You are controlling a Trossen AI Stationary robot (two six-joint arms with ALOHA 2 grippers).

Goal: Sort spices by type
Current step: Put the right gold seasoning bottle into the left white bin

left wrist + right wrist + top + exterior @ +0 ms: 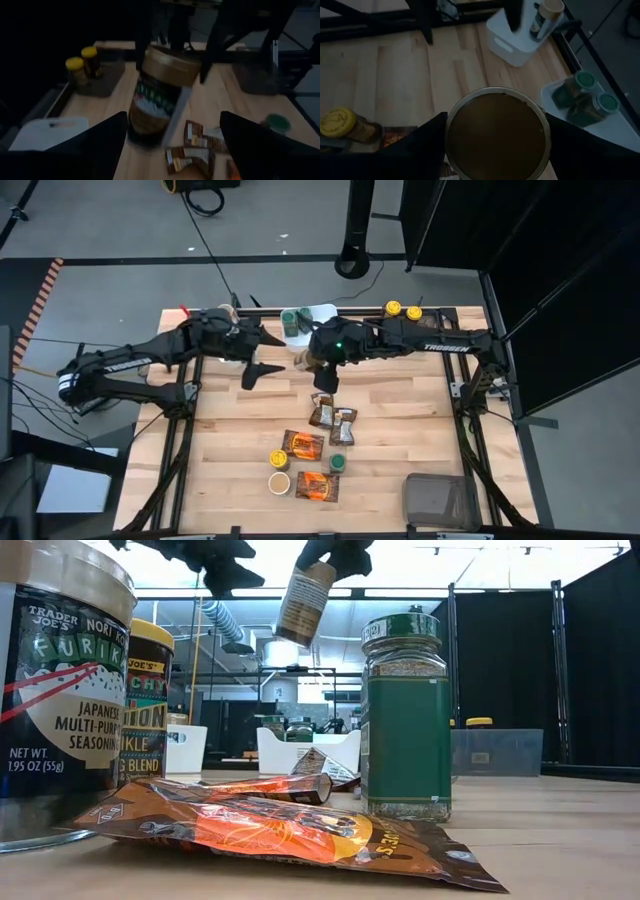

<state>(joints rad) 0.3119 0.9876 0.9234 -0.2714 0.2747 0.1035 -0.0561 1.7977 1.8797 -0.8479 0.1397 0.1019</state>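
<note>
High view: tan-lid jar [305,360] clamped in right gripper [318,363], held tilted in the air above the table's [400,430] far middle. Left gripper [262,356] just beside it, fingers spread wide, empty. Packets [333,420] and other jars [278,459] lie nearer the front.

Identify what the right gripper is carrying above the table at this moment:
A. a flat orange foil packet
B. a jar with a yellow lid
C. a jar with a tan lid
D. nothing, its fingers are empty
C. The right gripper is closed around a tan-lidded jar, and the low view shows that jar tilted in the air, well clear of the tabletop.
</note>
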